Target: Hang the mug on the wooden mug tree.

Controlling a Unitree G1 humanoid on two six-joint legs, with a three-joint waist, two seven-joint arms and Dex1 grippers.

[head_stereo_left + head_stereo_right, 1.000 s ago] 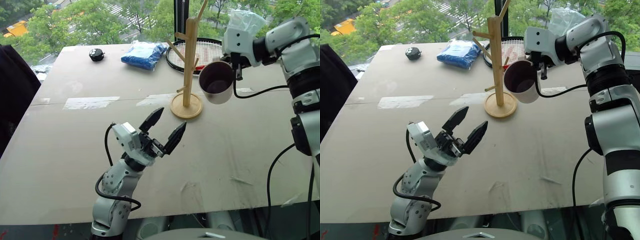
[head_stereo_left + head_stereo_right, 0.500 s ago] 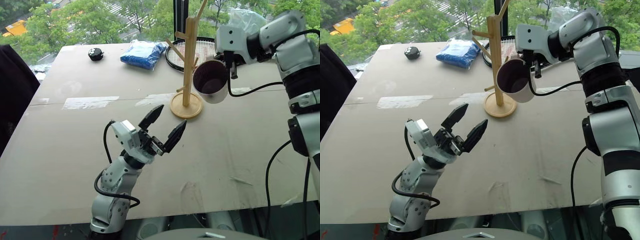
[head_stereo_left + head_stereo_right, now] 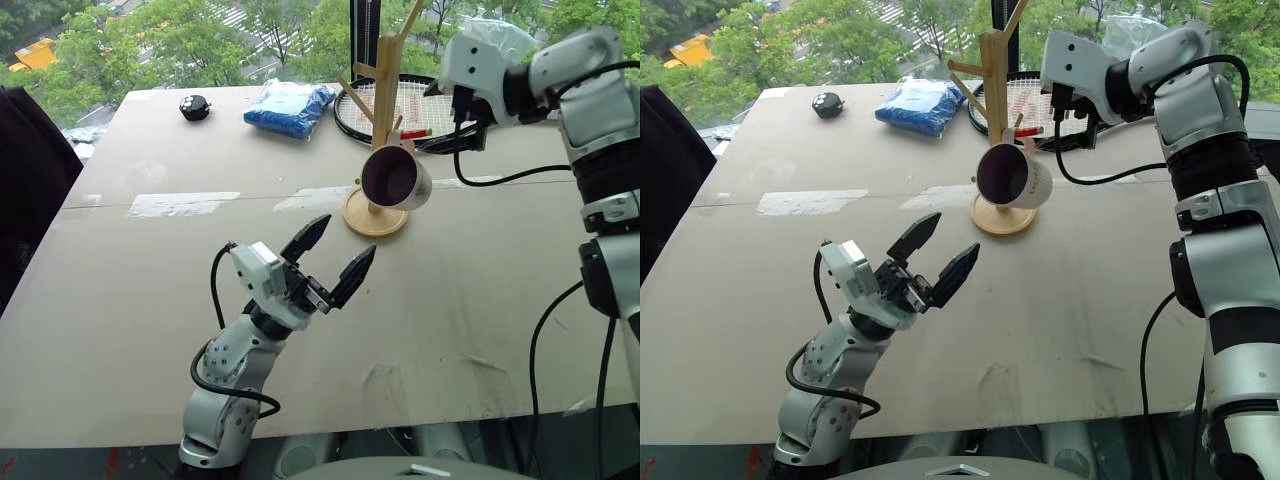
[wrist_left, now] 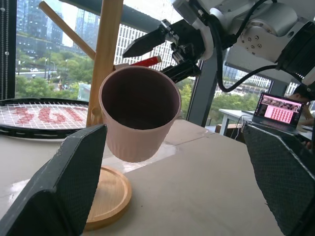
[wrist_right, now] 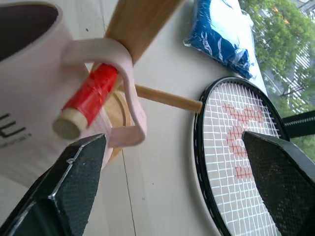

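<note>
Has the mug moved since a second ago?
Yes. The mug dropped lower and closer to the wooden mug tree pole, now hanging on a peg; the right gripper has opened.

The near and middle beige worktop [image 3: 150, 330] lies bare, giving wide passage. Far right, the light-wood mug tree [image 3: 378, 130], with the cream mug [image 3: 395, 178] hanging on a peg, blocks the way; the black-framed tennis racket [image 3: 410, 105] and blue pack [image 3: 288, 105] crowd the far edge.

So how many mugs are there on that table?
1. The single mug hangs by its handle on a red-taped peg of the wooden mug tree, near the far side of the table. No others show, though something could sit hidden behind the robot's arms.
</note>
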